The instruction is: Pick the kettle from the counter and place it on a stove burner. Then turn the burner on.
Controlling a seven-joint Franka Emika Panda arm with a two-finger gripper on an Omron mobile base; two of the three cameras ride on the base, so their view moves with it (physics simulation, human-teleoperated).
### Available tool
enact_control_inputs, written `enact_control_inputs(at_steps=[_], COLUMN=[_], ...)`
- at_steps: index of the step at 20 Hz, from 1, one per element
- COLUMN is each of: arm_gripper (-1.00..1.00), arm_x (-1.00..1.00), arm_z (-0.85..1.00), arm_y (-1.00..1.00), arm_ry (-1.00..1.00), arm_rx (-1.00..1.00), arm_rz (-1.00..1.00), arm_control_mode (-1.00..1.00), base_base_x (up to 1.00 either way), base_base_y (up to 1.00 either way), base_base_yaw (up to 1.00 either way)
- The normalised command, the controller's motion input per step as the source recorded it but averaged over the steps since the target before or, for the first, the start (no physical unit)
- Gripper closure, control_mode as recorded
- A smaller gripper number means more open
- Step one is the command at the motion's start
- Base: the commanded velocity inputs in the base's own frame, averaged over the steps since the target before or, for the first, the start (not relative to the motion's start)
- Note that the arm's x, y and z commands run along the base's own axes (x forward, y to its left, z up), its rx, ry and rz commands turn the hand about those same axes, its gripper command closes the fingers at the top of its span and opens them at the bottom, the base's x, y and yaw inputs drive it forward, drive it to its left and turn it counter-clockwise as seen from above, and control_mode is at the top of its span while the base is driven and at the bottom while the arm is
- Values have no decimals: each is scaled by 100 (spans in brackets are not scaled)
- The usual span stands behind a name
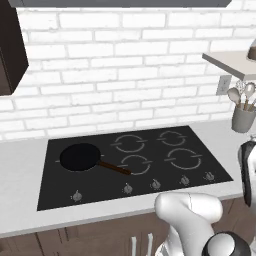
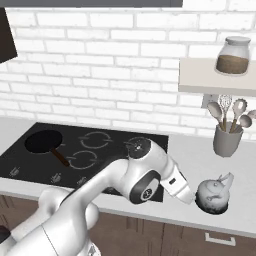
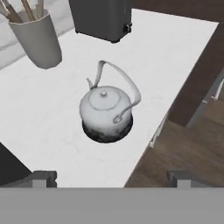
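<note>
kettle (image 3: 106, 110) sat upright on counter (image 3: 48, 122), right of the cooktop (image 1: 135, 165) | gripper (image 3: 109, 177) hung above it, jaws spread wide, empty | likely lining up on the arched handle

A black frying pan (image 1: 80, 157) sits at the left end of the cooktop (image 1: 60, 197), its brown handle pointing right. Right of the cooktop stands a grey utensil holder (image 2: 227, 140); above it, a shelf (image 2: 200, 80) carries a glass jar (image 2: 233, 56).
</note>
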Motion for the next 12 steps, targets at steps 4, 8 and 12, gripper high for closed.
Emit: enact_control_inputs(at_steps=[4,8,12], arm_gripper=[-100,-100,-100], arm_x=[-33,-8,0], arm_z=[0,-5,-18], arm_y=[-45,-35,-34], arm_ry=[0,0,0], arm_rx=[17,17,13], arm_rz=[-4,0,0], arm_control_mode=[-100,-100,-100], base_base_x=[0,0,0], base_base_y=[0,0,0], base_base_yaw=[0,0,0])
